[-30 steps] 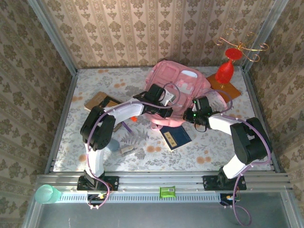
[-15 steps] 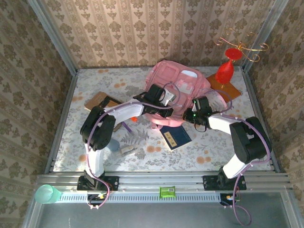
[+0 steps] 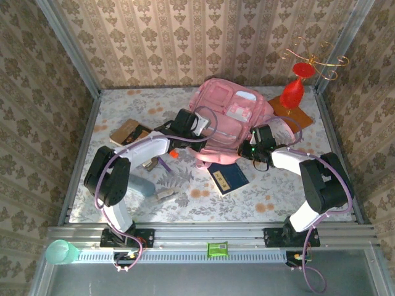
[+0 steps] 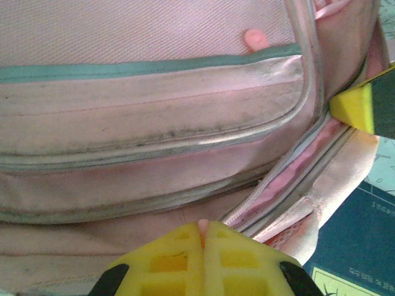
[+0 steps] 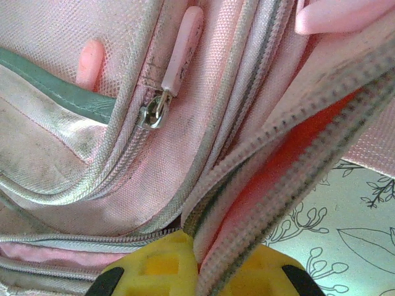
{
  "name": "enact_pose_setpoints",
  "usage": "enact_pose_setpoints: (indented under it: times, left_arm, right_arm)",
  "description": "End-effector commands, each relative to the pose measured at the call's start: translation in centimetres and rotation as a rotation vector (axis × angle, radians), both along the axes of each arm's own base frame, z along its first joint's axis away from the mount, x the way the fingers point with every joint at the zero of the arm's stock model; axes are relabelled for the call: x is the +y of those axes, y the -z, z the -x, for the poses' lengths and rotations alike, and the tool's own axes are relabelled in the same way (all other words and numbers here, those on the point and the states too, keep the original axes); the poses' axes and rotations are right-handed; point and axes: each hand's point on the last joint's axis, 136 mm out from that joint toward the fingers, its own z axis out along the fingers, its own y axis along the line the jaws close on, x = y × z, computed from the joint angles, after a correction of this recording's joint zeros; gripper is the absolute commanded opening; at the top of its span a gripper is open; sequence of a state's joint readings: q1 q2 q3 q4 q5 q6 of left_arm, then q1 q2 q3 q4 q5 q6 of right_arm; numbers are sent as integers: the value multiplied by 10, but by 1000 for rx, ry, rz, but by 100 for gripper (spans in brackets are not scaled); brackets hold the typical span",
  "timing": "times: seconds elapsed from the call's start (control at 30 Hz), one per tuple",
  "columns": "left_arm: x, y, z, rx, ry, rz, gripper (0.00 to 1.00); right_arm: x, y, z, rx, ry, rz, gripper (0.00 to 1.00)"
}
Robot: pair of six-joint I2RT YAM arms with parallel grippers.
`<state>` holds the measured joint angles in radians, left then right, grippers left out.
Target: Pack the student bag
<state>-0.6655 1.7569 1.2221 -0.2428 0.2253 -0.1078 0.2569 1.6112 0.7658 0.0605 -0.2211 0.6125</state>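
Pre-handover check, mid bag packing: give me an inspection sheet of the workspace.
surface: floral tabletop, no spill seen.
job's things: student bag at far centre, main zip partly open.
clutter: blue book by the bag; brown books; red vase.
grippers: left gripper shut on a pink tab of the bag; right gripper shut on its open zip edge.
cables: purple cable along each arm.
surroundings: patterned walls, metal frame.

The student bag (image 3: pixel 231 114) blocks the far middle, a red vase (image 3: pixel 291 92) crowds its right, a blue book (image 3: pixel 228 179) lies just before it, leaving bare table (image 3: pixel 133 105) far left
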Motion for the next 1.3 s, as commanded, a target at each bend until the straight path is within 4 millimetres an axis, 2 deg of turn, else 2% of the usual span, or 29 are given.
enact_pose_setpoints:
  times: [0.0, 0.13, 0.63, 0.77, 0.8, 0.83, 0.97, 1.0, 1.13, 1.27]
  left_arm:
    - [24, 5, -4, -8, -59, -67, 0]
    - [35, 11, -7, 14, -111, -62, 0]
    - [112, 20, -35, 2, -390, -68, 0]
    - [117, 24, -37, 14, -402, -66, 0]
    - [127, 24, -42, 17, -428, -59, 0]
    - [129, 25, -42, 25, -426, -49, 0]
    - [106, 11, -32, 62, -334, 58, 0]
    - [96, 6, -27, 87, -310, 95, 4]
    - [52, -4, 2, 117, -232, 122, 31]
    - [31, -2, 17, 125, -218, 113, 42]
  right_arm:
    - [-13, -4, -4, -21, 19, 45, 0]
    - [-12, -3, -4, -24, 13, 41, 0]
    - [-30, -11, -7, -26, 9, 127, 0]
    - [-33, -13, -7, -23, -4, 134, 0]
    - [-33, -13, -7, -22, -8, 134, 0]
    - [-32, -13, -7, -18, -24, 128, 0]
    - [-21, -12, -7, -10, -70, 83, 0]
    - [-20, -11, -7, -12, -71, 73, 0]
    - [-18, -8, -8, -5, -69, 65, 0]
    - [-18, -7, -8, -5, -70, 63, 0]
